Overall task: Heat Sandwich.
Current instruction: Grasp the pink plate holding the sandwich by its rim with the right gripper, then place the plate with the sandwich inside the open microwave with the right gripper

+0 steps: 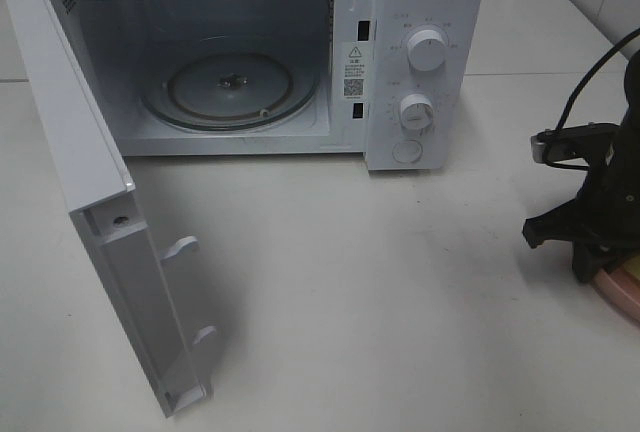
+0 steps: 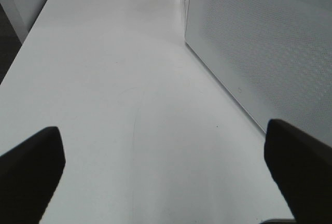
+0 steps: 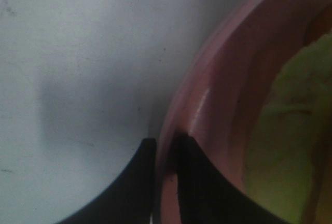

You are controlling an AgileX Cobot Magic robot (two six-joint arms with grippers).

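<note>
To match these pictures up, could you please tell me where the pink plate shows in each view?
Exterior high: pink plate at the right edge, low, under the right pincer.
Left wrist: not in it.
Right wrist: close up, rim pinched by that pincer.
Shared landmark: the white table.

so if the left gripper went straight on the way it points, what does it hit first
Probably just the table: the left gripper, open, points along bare tabletop, with the microwave door beside its line, not across it. Depth is unclear.
</note>
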